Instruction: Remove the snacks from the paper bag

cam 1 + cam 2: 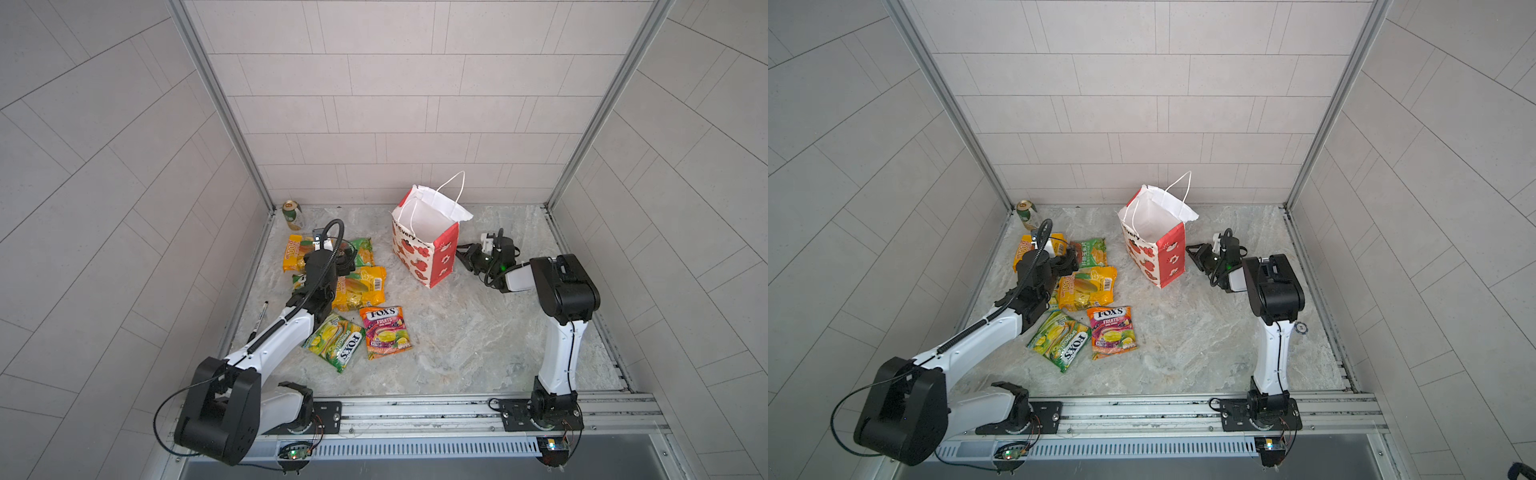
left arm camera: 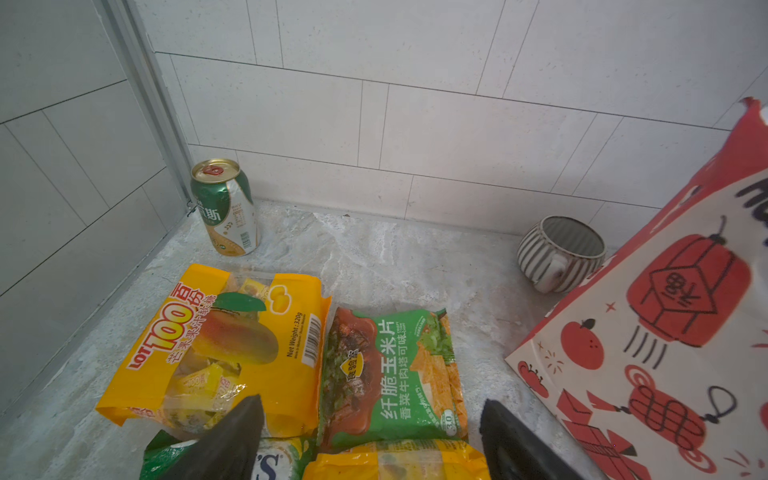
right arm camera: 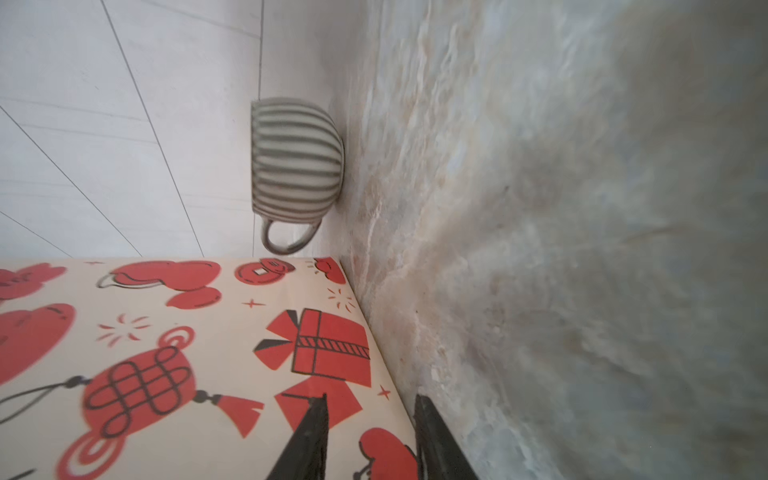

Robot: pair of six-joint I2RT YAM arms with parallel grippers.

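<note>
I count six snacks, all out on the tabletop, clustered toward the left edge. One yellow-orange packet [image 1: 292,254] lies farthest back with a green chips packet [image 1: 365,250] just beside it, and a second yellow-orange packet [image 1: 362,290] lies in front of those. A green-yellow FOX'S packet [image 1: 337,341] and an orange-pink FOX'S Fruits packet [image 1: 384,332] lie side by side nearest the front edge. A sixth, a green lettered packet [image 2: 278,461], is mostly hidden under the left arm. One paper bag [image 1: 419,253] stands upright, mouth open, near the middle of the back edge, apart from the cluster. The left gripper [image 2: 370,402] hangs over the cluster, fingers spread wide, holding nothing. The right gripper [image 3: 370,397] sits low just beside the bag, jaws partly apart with nothing clamped; I cannot confirm contact. One can [image 1: 292,214] stands in the back left corner, one ribbed mug [image 2: 559,253] at the back edge behind the bag, and one pen [image 1: 261,318] lies along the left edge. The tabletop [image 1: 478,332] is grey marbled stone, with white tiled walls on three sides and a rail [image 1: 415,409] along the front. Open room runs from the bag to the front edge.
</note>
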